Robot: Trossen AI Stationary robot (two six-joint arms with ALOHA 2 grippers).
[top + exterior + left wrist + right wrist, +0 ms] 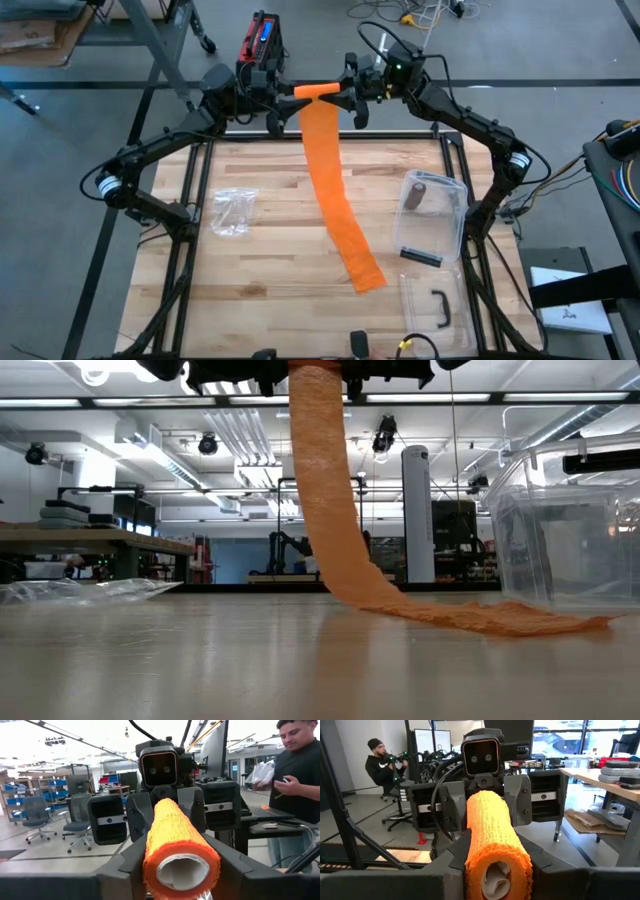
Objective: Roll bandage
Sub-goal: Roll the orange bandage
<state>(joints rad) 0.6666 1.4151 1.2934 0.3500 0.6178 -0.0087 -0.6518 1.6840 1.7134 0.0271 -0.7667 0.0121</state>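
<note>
An orange bandage roll with a white core hangs level, high above the table's far edge. My left gripper is shut on its left end. My right gripper is shut on its right end, and the two face each other. From the roll a loose orange strip hangs down. The strip's lower part lies on the wooden table, and its free end points toward the near right. My left gripper pinches the roll's left end between its two fingers. It comes in level from the table's left, with the fingers lying along the roll. The roll is lifted clear and level. My right gripper pinches the roll's right end between its two fingers, level from the table's right and along the roll. The strip hangs slack below, its lower end on the table.
A clear plastic bag lies at the left. At the right stands a clear container with a brown roll in it. A clear lid with a black handle lies nearer. People are in the room beyond the table.
</note>
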